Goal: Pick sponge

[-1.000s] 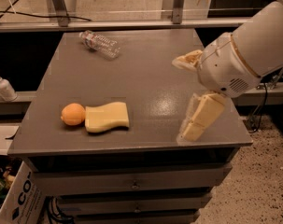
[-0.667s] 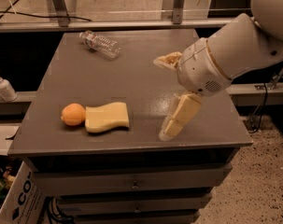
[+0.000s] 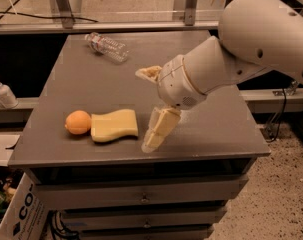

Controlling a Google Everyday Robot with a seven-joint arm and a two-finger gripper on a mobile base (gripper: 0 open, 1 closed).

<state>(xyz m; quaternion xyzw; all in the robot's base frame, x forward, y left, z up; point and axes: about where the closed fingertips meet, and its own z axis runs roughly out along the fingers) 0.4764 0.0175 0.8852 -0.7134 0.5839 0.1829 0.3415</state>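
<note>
The sponge (image 3: 114, 125) is a pale yellow flat foam block lying at the front left of the grey table (image 3: 211, 129). A round orange fruit (image 3: 78, 122) touches its left end. My gripper (image 3: 147, 110) is open, with cream padded fingers spread wide: one fingertip (image 3: 152, 143) reaches down near the table just right of the sponge, the other (image 3: 147, 73) points left higher up. The gripper is beside the sponge and not touching it. My white arm reaches in from the upper right.
A clear plastic bottle (image 3: 107, 47) lies on its side at the back left of the table. A soap dispenser (image 3: 3, 92) stands on a ledge to the left. A cardboard box (image 3: 16, 211) sits on the floor at lower left. Drawers run below the table's front edge.
My arm and open gripper have moved left across the table, from near the right edge to just right of the sponge. The sponge, orange and bottle have not moved.
</note>
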